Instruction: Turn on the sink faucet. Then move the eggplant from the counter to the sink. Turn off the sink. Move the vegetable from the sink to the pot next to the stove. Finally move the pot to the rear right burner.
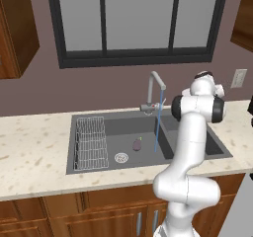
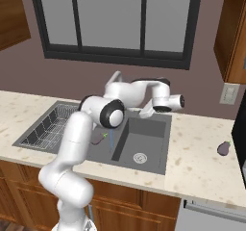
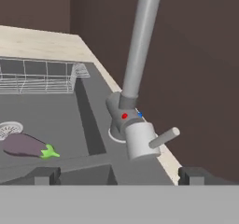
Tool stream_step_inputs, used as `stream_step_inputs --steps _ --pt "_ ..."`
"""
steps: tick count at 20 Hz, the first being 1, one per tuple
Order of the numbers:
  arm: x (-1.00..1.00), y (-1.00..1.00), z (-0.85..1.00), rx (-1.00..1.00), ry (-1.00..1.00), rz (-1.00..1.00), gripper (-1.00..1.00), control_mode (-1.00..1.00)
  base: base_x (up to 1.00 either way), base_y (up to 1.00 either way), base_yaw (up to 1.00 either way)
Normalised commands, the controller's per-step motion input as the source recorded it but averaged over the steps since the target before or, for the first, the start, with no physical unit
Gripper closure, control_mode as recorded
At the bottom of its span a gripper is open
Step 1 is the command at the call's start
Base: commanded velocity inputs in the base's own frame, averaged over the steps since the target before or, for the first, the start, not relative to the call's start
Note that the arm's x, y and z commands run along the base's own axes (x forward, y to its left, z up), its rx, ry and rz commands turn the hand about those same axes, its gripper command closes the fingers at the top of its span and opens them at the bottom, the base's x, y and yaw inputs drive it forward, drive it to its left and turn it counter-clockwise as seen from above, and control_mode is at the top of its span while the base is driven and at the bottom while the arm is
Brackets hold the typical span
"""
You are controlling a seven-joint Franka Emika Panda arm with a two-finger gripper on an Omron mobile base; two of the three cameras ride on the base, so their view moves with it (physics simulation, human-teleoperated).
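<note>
Fingers [image 3: 44, 175] of the gripper [image 3: 119, 175], spread wide and grasping nothing, sit just before the faucet [image 3: 135, 78] base and its lever handle [image 3: 163, 137]. Water [image 1: 157, 127] streams from the spout into the sink [image 1: 94, 159]. Eggplant [image 1: 137, 144] lies on the basin floor beside the drain [image 1: 121, 157], near a wire rack [image 1: 91, 142]; a second eggplant [image 2: 223, 148] rests on the surface [image 2: 202, 162] to the right.

faucet [image 3: 140, 55]: spout cut off at top edge | sink [image 2: 144, 129]: left basin partly hidden by arm
</note>
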Motion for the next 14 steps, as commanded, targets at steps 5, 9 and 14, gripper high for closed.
stream_step_inputs --steps 5,9,14 --pt "0.12 0.06 0.0 0.0 0.0 0.05 -1.0 -1.0 0.0 0.0 0.0" --pt "0.13 0.05 0.0 0.0 0.0 0.05 -1.0 -1.0 0.0 0.0 0.0" --pt "0.16 0.08 -0.04 0.0 0.0 0.04 -1.0 -1.0 0.0 0.0 0.0"
